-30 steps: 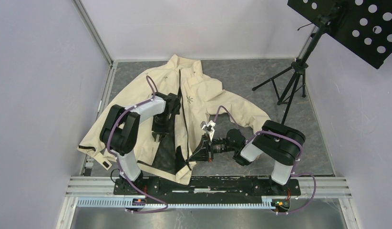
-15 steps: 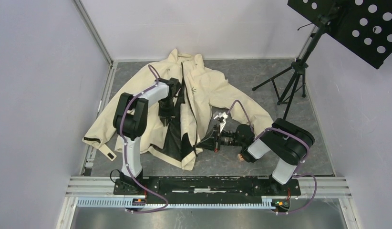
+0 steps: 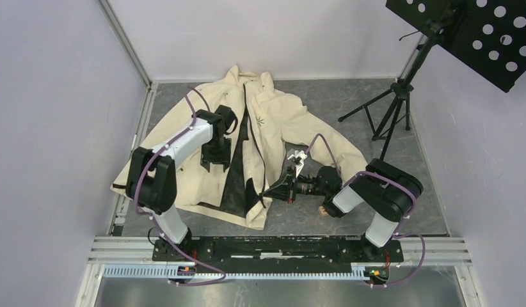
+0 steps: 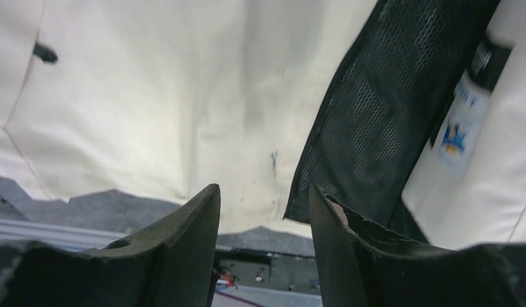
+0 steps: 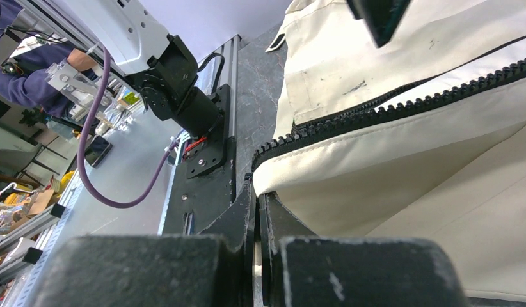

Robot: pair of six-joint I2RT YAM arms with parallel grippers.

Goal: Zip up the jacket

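White-black arms [image 3: 183,142]; purple cables [image 5: 85,137]

Even bright overhead light; soft shadows; wrist views blurred near lens.

Blurred, unreadable label [image 4: 461,118] inside jacket [image 4: 151,96]

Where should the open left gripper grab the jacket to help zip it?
Probably the bottom of the free zipper edge, beside the black lining. The jacket lies flat, hem nearest the robot, so the left gripper could slide in from that side, as the right gripper pinches the other hem corner.
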